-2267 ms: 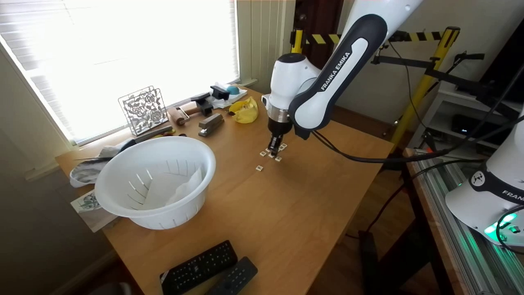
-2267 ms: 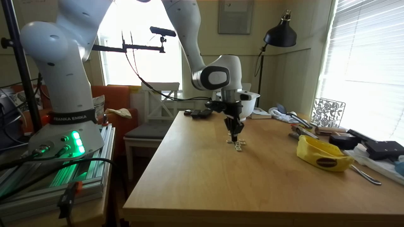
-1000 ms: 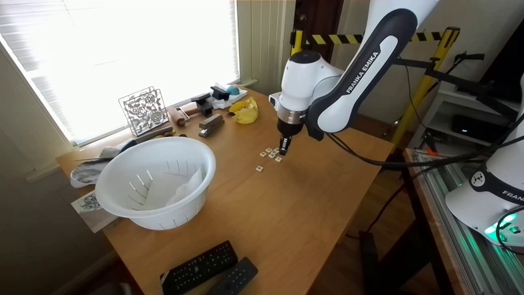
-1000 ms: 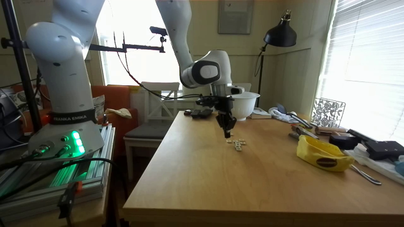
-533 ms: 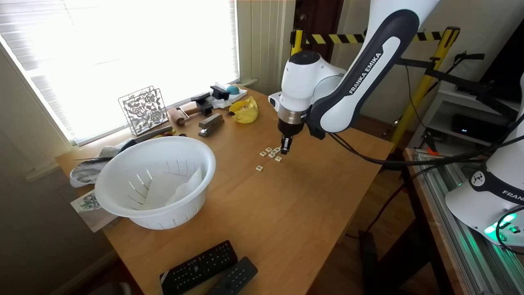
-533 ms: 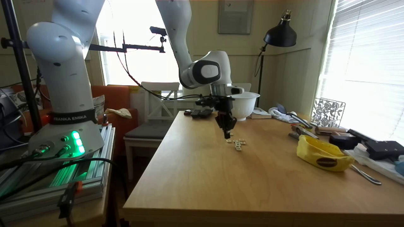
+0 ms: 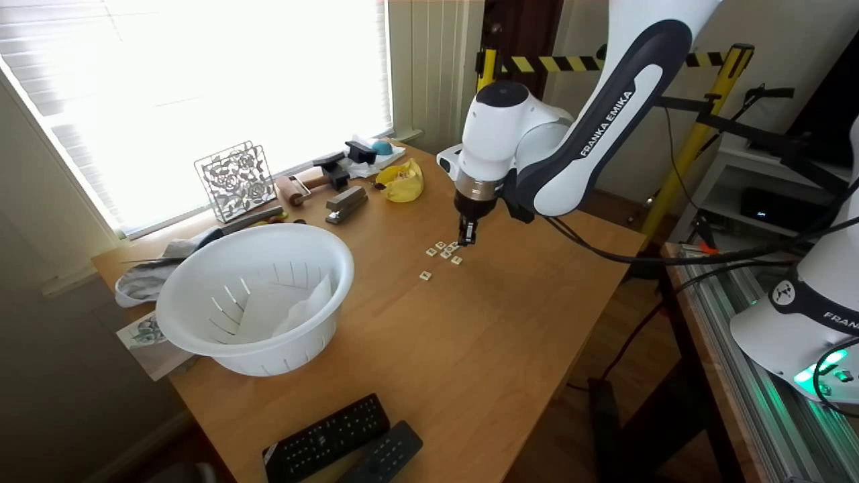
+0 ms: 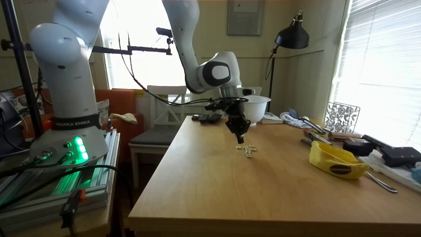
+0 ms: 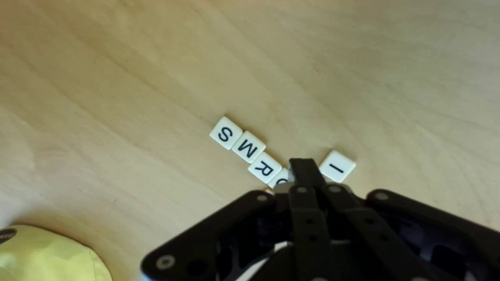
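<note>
Fingers (image 9: 306, 175): pressed together, nothing showing between them, hanging over the table (image 9: 156, 58) from the bottom of the wrist view.
Lift: and up they have come! A couple of seconds ago these fingers (image 8: 240, 137) were down close to the table; now they float higher, ends nosing rightward in an exterior view, so I judge them clear and carrying nothing.
S tile (image 9: 226, 133), M tile (image 9: 249, 146), R tile (image 9: 265, 168): touching, one after another, slanting down-right from the centre of the wrist view; a fourth tile (image 9: 278, 178) ducks behind the fingers, its letter part-hidden. No shift shows this past second, so the line looks undisturbed.
I tile (image 9: 337, 166): apart from those, just right of the fingers.
Loose tile (image 7: 425, 275): alone, lower than the others, mid-frame in an exterior view.
Yellow pouch (image 9: 54, 253): lower left of the wrist view.
White bowl (image 7: 282, 359): left of an exterior view, well apart from the tiles.
Black lamp (image 8: 292, 35): way back, upper right of an exterior view.
</note>
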Motion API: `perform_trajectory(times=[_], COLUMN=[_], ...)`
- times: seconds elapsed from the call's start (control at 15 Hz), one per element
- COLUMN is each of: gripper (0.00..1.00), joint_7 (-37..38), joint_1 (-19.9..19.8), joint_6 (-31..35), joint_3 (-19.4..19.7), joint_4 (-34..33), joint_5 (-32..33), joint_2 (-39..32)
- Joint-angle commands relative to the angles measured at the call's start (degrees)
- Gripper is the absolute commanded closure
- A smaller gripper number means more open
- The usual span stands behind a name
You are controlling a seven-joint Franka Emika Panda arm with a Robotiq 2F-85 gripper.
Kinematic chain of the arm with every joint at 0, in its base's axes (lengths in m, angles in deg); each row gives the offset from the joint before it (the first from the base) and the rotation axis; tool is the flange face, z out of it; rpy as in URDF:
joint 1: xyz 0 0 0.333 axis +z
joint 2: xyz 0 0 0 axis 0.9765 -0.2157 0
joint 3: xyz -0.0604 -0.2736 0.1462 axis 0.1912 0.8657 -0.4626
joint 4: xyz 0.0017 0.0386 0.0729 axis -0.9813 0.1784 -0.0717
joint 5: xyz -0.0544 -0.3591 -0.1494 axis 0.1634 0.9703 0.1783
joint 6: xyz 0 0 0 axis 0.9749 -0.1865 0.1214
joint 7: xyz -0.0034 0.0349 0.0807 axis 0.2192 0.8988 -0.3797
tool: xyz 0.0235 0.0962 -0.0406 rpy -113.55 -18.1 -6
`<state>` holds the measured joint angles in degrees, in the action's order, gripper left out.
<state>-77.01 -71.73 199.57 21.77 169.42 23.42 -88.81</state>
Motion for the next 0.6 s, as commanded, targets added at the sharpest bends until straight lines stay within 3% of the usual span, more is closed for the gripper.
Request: perform_trajectory(times=[0.0,0.27,0.53], gripper=[1.0,1.0,1.0], joint_7=[-4.03,-9.41,-15.37], joint_1=[-0.55,-2.22,-7.26], joint_6=[3.83,8.86,11.19], joint_3=[-0.07,-1.41,-6.9], joint_4=[0.44,1.31,1.81], joint_5=[4.09,3.98,1.74], joint_2=[-0.61,-1.01,-1.38])
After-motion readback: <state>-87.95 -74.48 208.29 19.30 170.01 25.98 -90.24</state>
